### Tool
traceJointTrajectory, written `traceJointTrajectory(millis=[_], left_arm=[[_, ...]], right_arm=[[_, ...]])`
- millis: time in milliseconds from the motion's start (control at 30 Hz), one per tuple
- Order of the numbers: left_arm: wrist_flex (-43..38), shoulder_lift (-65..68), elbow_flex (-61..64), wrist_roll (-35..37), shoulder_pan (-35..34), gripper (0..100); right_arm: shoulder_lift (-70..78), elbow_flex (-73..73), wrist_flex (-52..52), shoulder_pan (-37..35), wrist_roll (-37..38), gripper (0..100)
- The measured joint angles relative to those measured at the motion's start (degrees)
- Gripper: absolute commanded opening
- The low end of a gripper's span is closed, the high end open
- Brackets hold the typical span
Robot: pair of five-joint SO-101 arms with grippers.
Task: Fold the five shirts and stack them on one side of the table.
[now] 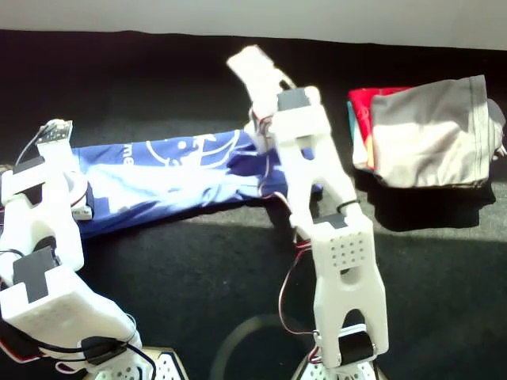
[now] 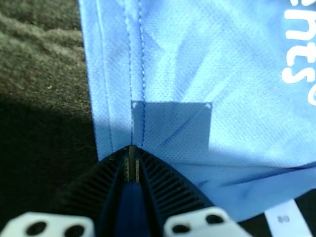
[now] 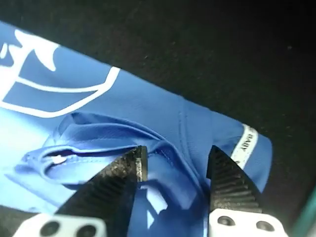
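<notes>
Your left gripper point(image 2: 132, 159) is clenched on the hemmed edge of the blue shirt point(image 1: 174, 178), the cloth pinched flat between the jaws. Your right gripper point(image 3: 177, 160) is released, its jaws apart and poised just over the opposite end, beside the neck opening point(image 3: 94, 148).

Between the two grippers the shirt lies stretched across the dark surface point(image 1: 158, 269) as a long narrow band, so the lengthwise folds look done and the end-to-end fold looks like the step in hand.

Next, you would likely need to lower the right gripper and close it on all layers at the collar end, not just the top one, then bring one end over the other.

The stack of folded shirts point(image 1: 432, 134) waits at the surface's right side, well apart from the blue one.
</notes>
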Motion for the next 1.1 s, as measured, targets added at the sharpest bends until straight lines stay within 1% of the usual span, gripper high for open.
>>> traceJointTrajectory(millis=[100,400,433,500,567,633,733,800,933,1100], left_arm=[[0.0,0.0,0.0,0.0,0.0,1],[0.18,-0.7,-0.44,0.35,0.0,1],[0.97,-1.14,-0.97,0.88,0.0,2],[3.96,-1.93,-2.64,3.6,-0.7,8],[7.47,-2.73,-5.45,5.8,-1.93,17],[9.49,-2.81,-8.7,6.59,-3.43,22],[10.2,-2.46,-12.75,6.77,-5.45,22],[10.2,0.0,-15.82,6.77,-6.42,22],[11.78,7.65,-21.89,6.68,-6.33,22],[15.74,18.11,-30.33,6.95,-6.33,22]], right_arm=[[0.09,-5.36,2.37,1.76,-2.9,19.0],[0.09,-24.7,19.08,1.85,-3.43,19.0],[0.09,-26.9,21.1,1.85,-3.43,19.0],[0.09,-30.24,23.82,1.76,-3.43,19.0],[0.0,-31.65,24.53,1.67,-3.43,19.0],[0.0,-31.82,24.62,1.76,-3.43,19.0],[0.0,-31.82,24.79,1.85,-3.43,19.0],[0.09,-31.82,24.79,1.76,-3.43,19.0],[0.09,-31.82,24.79,1.67,-3.43,19.0],[0.09,-31.82,24.79,1.76,-3.43,19.0]])
